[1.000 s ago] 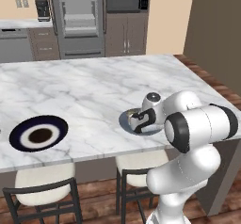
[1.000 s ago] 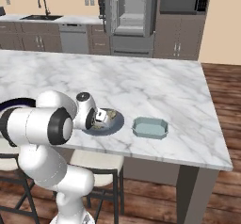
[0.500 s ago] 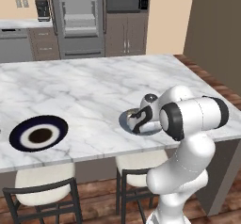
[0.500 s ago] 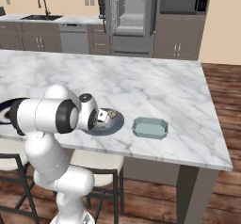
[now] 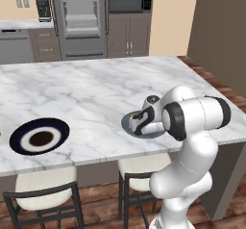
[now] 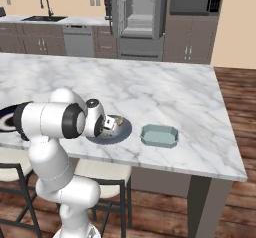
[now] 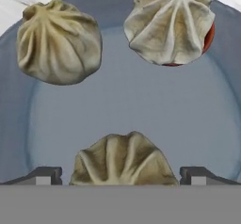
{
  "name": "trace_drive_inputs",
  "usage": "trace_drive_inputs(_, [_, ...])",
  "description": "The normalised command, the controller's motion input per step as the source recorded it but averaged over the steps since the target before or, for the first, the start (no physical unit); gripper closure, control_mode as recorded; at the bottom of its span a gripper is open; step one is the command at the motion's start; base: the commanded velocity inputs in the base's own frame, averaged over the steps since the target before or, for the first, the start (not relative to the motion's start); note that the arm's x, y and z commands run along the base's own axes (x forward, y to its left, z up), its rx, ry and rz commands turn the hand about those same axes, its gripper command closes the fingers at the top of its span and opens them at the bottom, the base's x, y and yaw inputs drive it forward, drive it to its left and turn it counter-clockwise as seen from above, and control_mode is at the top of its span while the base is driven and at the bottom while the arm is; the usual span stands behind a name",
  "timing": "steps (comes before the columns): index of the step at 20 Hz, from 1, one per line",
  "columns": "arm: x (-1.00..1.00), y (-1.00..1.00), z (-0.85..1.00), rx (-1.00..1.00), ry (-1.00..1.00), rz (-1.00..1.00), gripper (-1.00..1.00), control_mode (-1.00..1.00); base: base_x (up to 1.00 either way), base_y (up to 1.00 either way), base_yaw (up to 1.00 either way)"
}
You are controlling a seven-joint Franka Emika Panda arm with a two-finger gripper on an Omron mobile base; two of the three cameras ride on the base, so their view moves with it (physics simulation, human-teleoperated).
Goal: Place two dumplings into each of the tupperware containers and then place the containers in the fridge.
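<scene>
Gripper (image 7: 120, 175) low over grey-blue plate (image 7: 132, 100), fingers spread wide, nothing held. Nearest dumpling (image 7: 123, 159) sits directly between both fingertips, on plate's near part; round shape, no long axis. Two other dumplings (image 7: 59, 42) lie farther. Teal container (image 6: 159, 135) is right of plate, apart.

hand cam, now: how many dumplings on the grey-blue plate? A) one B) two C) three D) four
C: one dumpling sits between the open gripper's fingertips, and two more lie farther along the plate.
</scene>
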Motion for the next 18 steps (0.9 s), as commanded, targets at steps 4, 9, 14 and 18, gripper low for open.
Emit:
trace_drive_inputs(4, [0.0, 0.0, -0.18, 0.0, 0.02, 0.0, 1.0, -1.0, 0.0, 0.0, 0.0])
trace_drive_inputs(9, [0.0, 0.0, -0.1, 0.0, 0.04, 0.0, 1.0, -1.0, 0.0, 0.0, 0.0])
trace_drive_inputs(14, [0.0, -0.08, 0.14, 0.0, -0.01, 0.0, 1.0, -1.0, 0.0, 0.0, 0.0])
trace_drive_inputs(18, [-0.15, -0.04, 0.79, 0.0, -0.12, 0.0, 1.0, -1.0, 0.0, 0.0, 0.0])
